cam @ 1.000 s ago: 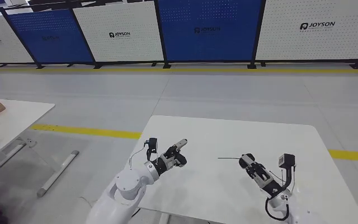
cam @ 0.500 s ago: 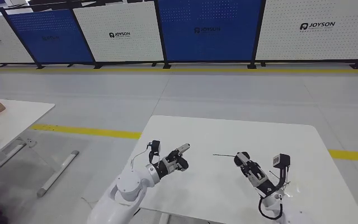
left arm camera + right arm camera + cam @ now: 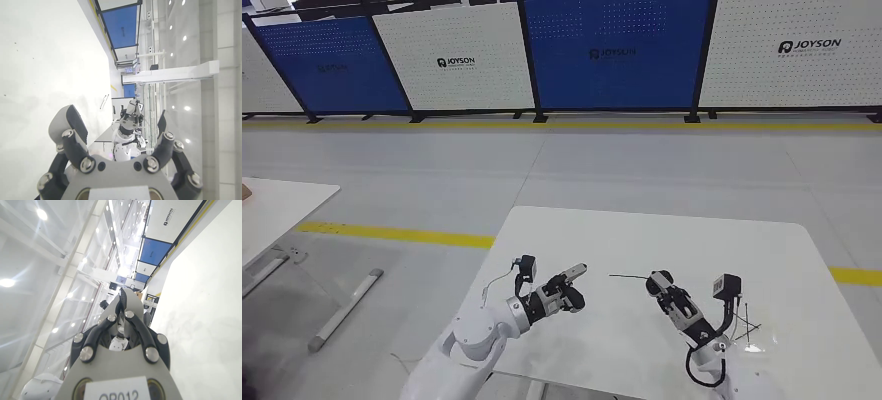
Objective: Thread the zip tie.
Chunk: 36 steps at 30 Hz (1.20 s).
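Left pincer [image 3: 118, 115]: released, its 2 fingers [image 3: 74, 123] spread wide. There is nothing between the pads and they touch nothing. In the top view I see it over the near left part of the counter [image 3: 642, 235], pointing across toward the other arm. Right pincer [image 3: 121, 294]: clenched, both pads pressed flat together along their length in its own wrist view. From the top view, the zip tie [image 3: 627, 277] is a thin dark strip held at one end in this pincer's tip. It sticks out roughly level toward the left pincer. Its free end sits in the gap between the 2 pincers, near the left one but apart from it, and does not lie between the left fingers. I cannot tell how much of the tie sits inside the right pads, since the strip is too thin at that point. The 2 pincers face each other over the near middle of the counter. A few thin dark strands [image 3: 747, 322] lie on the counter beside the right arm, well apart from the held tie.
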Each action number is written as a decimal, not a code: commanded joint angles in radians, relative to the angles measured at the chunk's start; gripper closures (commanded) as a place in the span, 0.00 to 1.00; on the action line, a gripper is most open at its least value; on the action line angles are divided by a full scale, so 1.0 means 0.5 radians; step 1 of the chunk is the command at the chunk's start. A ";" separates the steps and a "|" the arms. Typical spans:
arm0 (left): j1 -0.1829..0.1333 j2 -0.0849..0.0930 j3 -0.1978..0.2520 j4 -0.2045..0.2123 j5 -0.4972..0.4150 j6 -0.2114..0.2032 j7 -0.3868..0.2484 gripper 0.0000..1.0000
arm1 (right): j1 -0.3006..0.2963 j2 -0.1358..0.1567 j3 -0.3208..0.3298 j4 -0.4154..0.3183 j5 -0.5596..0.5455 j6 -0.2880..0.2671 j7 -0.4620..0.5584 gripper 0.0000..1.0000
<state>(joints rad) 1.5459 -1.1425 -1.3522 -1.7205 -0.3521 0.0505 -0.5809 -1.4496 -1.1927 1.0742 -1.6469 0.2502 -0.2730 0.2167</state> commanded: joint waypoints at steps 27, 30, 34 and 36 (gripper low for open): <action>-0.021 -0.005 0.037 0.006 -0.006 0.013 0.020 0.00 | 0.020 -0.042 -0.105 0.017 -0.228 -0.030 -0.274 1.00; -0.049 -0.012 0.094 -0.034 -0.010 0.000 0.055 0.00 | 0.020 -0.042 -0.105 0.017 -0.228 -0.030 -0.274 1.00; -0.098 -0.023 0.178 -0.054 -0.015 0.005 0.086 0.00 | 0.020 -0.042 -0.105 0.017 -0.228 -0.030 -0.274 1.00; -0.133 -0.033 0.218 -0.025 -0.052 -0.023 0.127 0.00 | 0.020 -0.042 -0.105 0.017 -0.228 -0.030 -0.274 1.00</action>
<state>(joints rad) 1.4866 -1.1568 -1.2521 -1.7411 -0.3677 0.0483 -0.5287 -1.4394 -1.2139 1.0219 -1.6383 0.1363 -0.2878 0.0796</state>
